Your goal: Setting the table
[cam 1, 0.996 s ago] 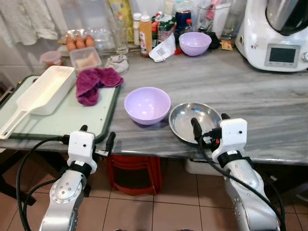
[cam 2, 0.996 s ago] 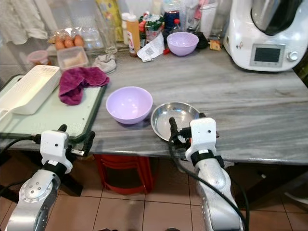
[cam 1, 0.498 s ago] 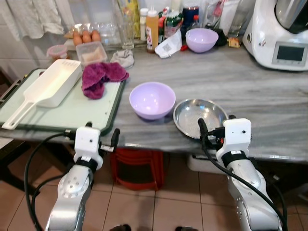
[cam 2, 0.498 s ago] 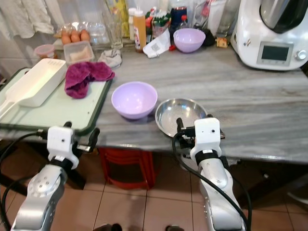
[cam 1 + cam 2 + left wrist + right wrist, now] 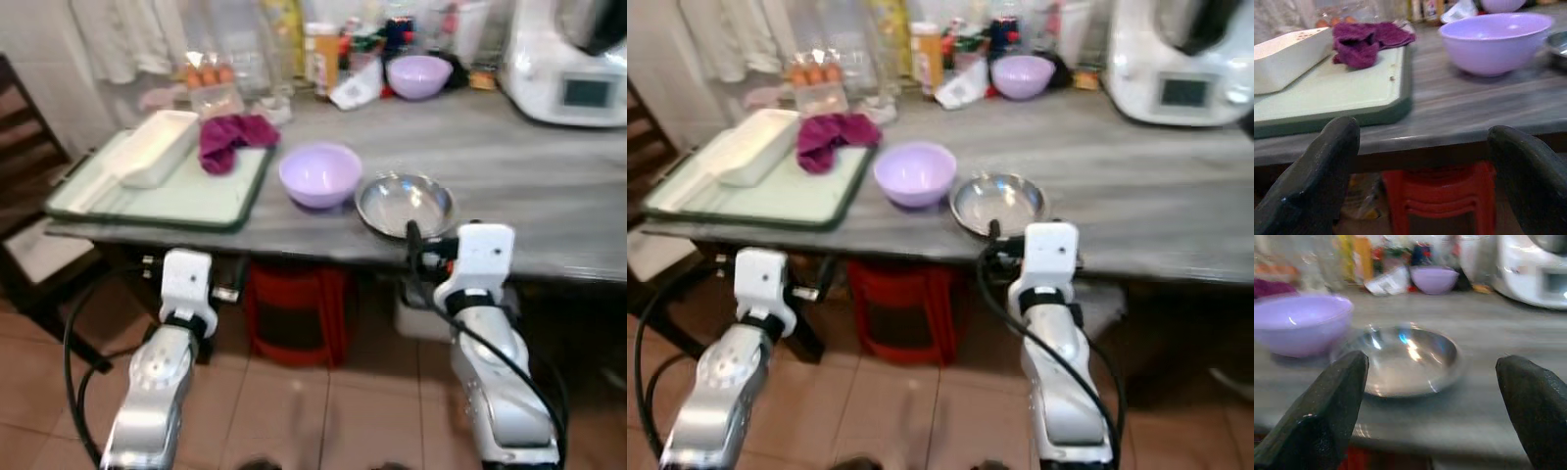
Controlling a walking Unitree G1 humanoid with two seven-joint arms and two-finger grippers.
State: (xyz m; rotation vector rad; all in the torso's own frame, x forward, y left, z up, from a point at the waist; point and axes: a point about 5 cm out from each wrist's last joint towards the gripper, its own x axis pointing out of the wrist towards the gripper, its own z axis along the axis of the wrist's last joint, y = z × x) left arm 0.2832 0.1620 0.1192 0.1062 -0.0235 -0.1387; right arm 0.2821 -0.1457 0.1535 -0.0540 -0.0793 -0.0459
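Observation:
A lilac bowl (image 5: pixel 320 174) and a shallow steel bowl (image 5: pixel 405 204) stand side by side near the front of the grey marble counter (image 5: pixel 529 166). A second lilac bowl (image 5: pixel 419 76) sits at the back among bottles. My left gripper (image 5: pixel 1422 161) is open and empty, held a little above the level of the counter's edge in front of the green tray (image 5: pixel 167 191). My right gripper (image 5: pixel 1430 401) is open and empty too, just short of the steel bowl (image 5: pixel 1408 357).
On the tray lie a white slotted container (image 5: pixel 147 147) and a magenta cloth (image 5: pixel 235 135). A white kitchen appliance (image 5: pixel 573 59) stands at the back right. A red stool (image 5: pixel 299 313) sits under the counter, and a dark chair (image 5: pixel 29 196) stands at the left.
The camera has pulled back from the counter, so more floor and the chair show. Both grippers stay open and empty and now sit farther from the bowls.

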